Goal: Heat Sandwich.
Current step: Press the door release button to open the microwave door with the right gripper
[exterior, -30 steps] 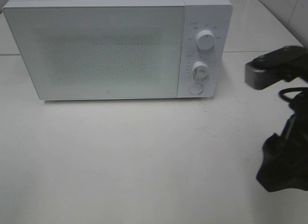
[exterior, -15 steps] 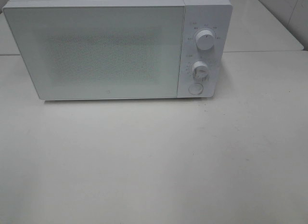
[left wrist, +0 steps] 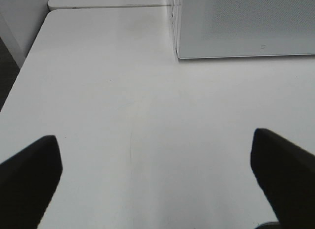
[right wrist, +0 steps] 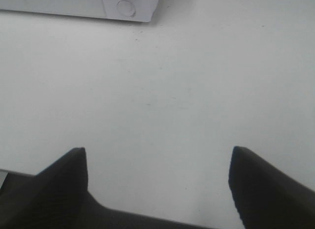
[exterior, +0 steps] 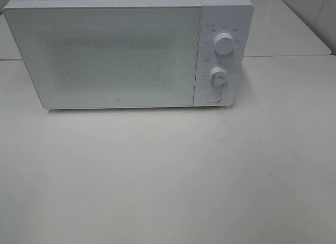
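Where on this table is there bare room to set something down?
The wide stretch of table in front of the microwave is bare all the way across. A narrower bare strip runs to the right of its knobs. Only the back, where the microwave stands, is taken.

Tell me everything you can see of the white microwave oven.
The microwave is a white box with a shut, speckled door across most of its front. Right of the door are an upper knob, a lower knob and a round button below them. It stands upright on the white table; nothing else touches it.
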Tool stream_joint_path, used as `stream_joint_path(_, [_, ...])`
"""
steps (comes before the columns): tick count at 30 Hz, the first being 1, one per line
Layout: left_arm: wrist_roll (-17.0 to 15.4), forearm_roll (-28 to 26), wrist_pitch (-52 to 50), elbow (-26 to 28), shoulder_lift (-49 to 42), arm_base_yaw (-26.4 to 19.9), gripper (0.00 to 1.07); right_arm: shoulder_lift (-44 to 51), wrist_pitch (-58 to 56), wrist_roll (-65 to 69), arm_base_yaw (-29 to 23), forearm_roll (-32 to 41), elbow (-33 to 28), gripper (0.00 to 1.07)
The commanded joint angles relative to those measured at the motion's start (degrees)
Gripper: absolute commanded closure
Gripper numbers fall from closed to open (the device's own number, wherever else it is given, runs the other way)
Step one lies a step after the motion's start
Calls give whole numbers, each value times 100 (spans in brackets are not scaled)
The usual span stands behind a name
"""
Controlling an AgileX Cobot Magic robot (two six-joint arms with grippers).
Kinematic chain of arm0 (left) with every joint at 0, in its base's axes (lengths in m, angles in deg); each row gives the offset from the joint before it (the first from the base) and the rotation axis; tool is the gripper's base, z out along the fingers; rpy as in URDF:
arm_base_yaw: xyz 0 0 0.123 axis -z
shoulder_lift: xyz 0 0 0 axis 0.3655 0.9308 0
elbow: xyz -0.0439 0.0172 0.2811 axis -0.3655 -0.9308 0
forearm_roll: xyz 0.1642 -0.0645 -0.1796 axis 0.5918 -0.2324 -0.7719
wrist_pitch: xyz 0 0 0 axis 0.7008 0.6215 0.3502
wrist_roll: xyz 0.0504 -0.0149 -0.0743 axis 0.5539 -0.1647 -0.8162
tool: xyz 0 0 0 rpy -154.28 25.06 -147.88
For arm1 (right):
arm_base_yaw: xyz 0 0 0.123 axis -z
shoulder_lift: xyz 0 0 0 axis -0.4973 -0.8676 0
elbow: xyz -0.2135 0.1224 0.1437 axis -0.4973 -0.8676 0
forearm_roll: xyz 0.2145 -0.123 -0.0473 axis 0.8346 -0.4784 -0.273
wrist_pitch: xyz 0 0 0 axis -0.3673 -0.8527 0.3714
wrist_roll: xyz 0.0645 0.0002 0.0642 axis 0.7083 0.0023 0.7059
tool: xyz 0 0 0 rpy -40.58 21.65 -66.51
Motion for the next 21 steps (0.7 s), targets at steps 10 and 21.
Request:
stream_joint_path(10, [-6, -46, -86, -17, -155, -34, 5, 997, 206, -138, 1232, -52, -218, 31])
stream_joint_path(21, [-6, -46, -86, -17, -155, -34, 5, 1026, 206, -149, 1341, -52, -235, 31])
